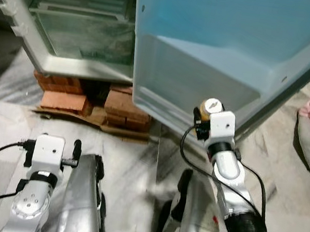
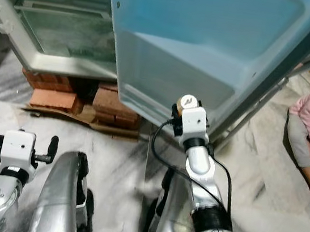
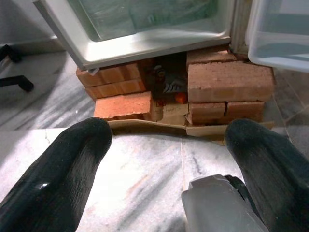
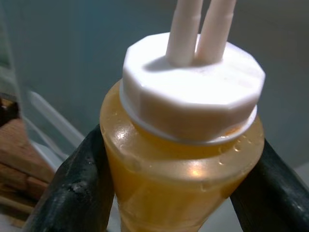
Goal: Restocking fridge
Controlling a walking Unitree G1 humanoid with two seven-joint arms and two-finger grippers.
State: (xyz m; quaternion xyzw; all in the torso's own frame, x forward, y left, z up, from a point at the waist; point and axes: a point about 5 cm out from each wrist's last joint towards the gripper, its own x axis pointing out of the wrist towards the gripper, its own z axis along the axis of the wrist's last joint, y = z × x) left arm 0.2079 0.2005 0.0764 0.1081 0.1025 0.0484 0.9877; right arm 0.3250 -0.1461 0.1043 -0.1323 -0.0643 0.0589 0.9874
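While the left claw (image 3: 166,159) hangs spread, the right claw (image 4: 178,179) pinches one bottle (image 4: 186,145) — two white spouts — beside the fridge door (image 1: 237,52)

A clear bottle (image 4: 183,169) of amber liquid, closed by a white faceted cap with 2 white spouts, is held upright just before the lower shelf of the open fridge door (image 1: 232,52), close beside the fridge (image 1: 70,19).
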